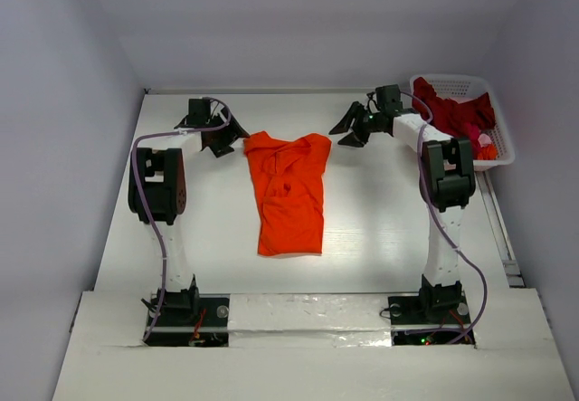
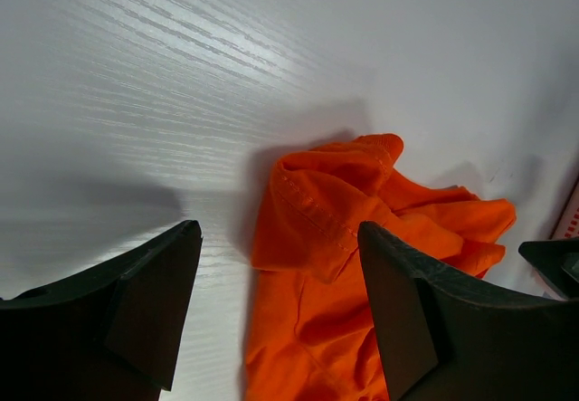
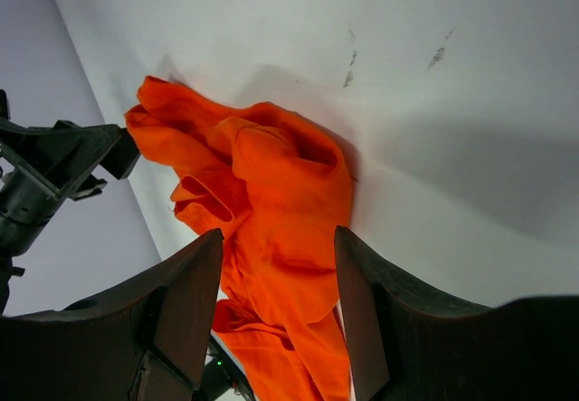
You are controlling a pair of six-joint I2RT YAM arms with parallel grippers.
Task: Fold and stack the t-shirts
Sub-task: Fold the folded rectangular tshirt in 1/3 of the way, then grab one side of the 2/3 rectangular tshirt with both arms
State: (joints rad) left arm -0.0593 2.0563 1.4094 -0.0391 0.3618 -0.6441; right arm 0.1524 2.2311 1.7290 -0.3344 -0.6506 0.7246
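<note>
We find the soft, light, bright orange cloth t-shirt [image 1: 288,193] rumpled on the white table [image 1: 204,238], its far end flanked by the left gripper [image 1: 230,141] and right gripper [image 1: 345,135], both half-open and empty; it should sag, so pinch the far corners.

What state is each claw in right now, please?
Left claw: open, holding nothing, beside the bright orange cloth t-shirt.
Right claw: open, holding nothing.
</note>
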